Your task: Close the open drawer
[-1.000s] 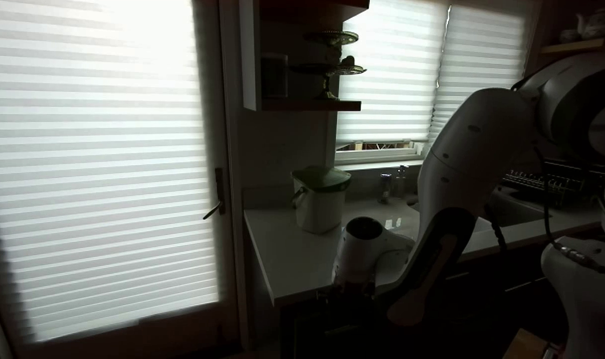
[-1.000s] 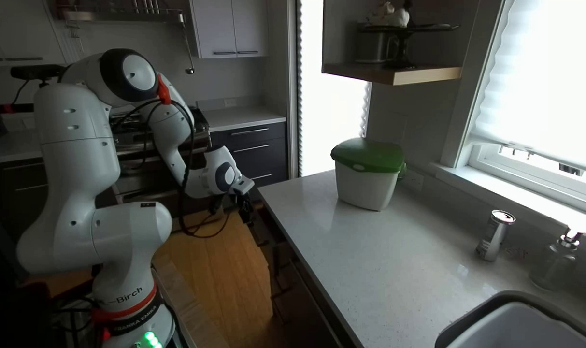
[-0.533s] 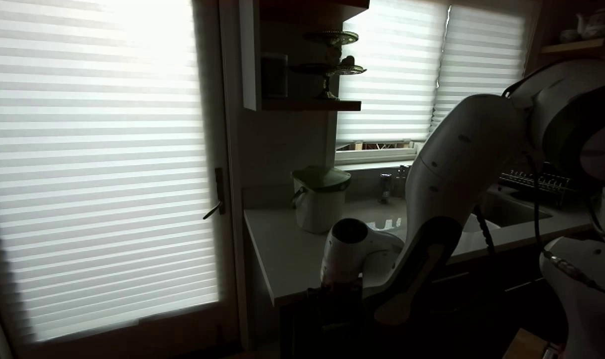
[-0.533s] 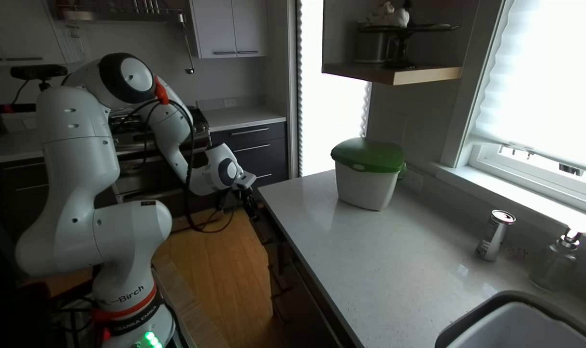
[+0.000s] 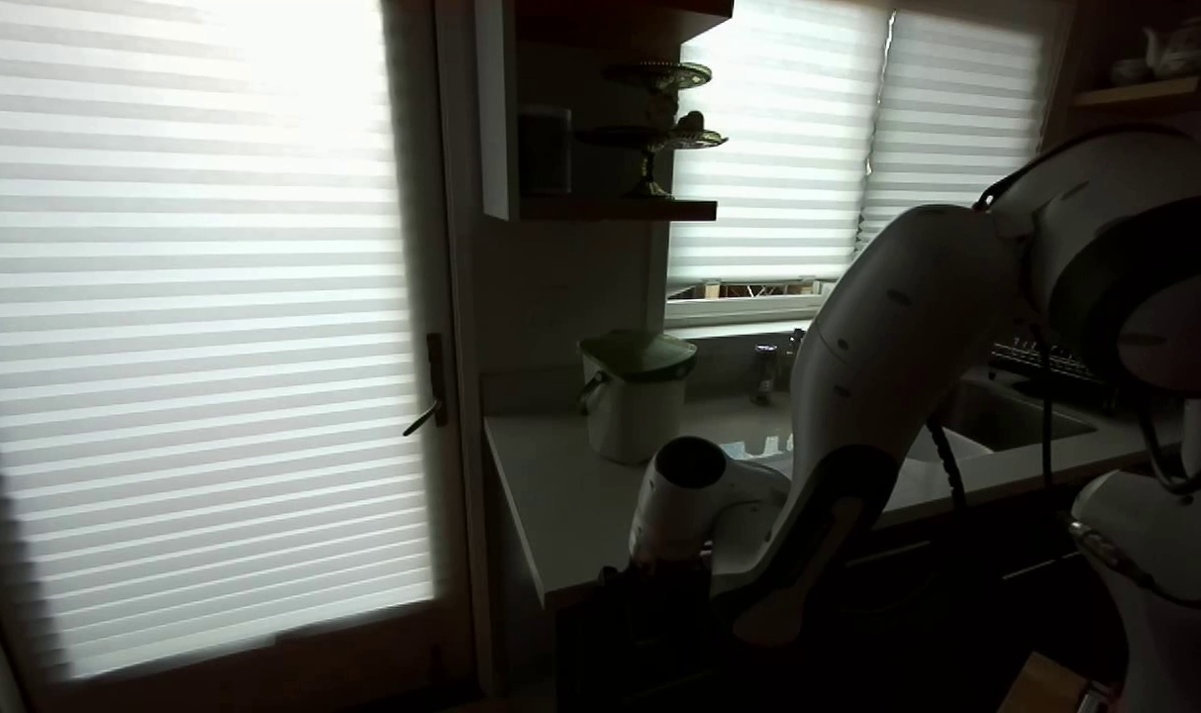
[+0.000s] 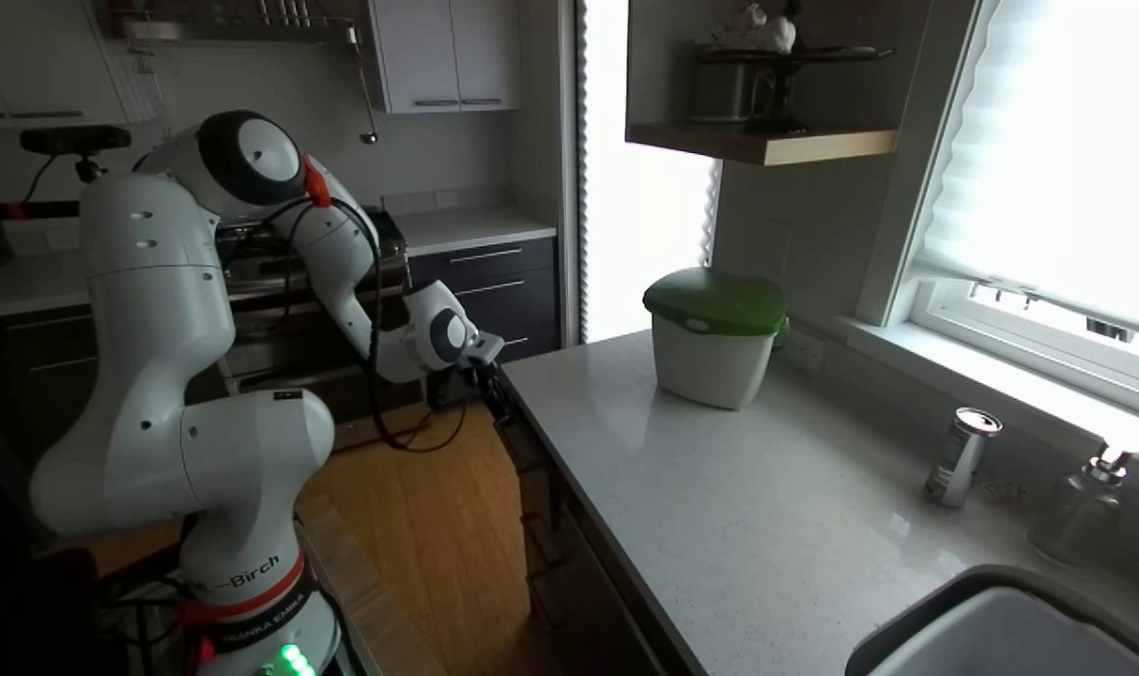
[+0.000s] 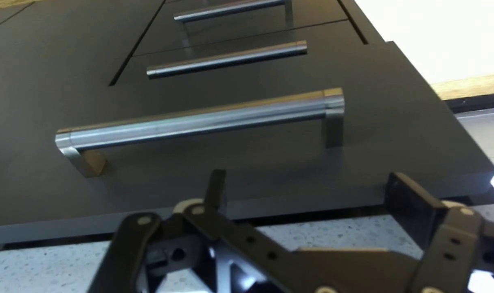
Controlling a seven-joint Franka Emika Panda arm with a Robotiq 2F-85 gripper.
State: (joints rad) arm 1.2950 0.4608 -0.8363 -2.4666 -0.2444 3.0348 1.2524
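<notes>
The drawer's dark front panel fills the middle of the wrist view, with its steel bar handle across it. A thin dark gap shows between the panel's top edge and the pale countertop. The drawer's side walls and interior are hidden. My gripper is open and empty, its fingers spread at the panel's upper edge, below the handle in this view. I cannot tell whether they touch it. In an exterior view the gripper is at the drawer front, beside the counter edge. In an exterior view the gripper is very dark.
The countertop overhangs the drawers. A green-lidded bin, a can and a soap bottle stand on it. More drawer handles lie beyond in the wrist view. A door stands past the counter end.
The arm and gripper have moved toward the counter. The drawer front has moved in the same direction, closer to the cabinet.
</notes>
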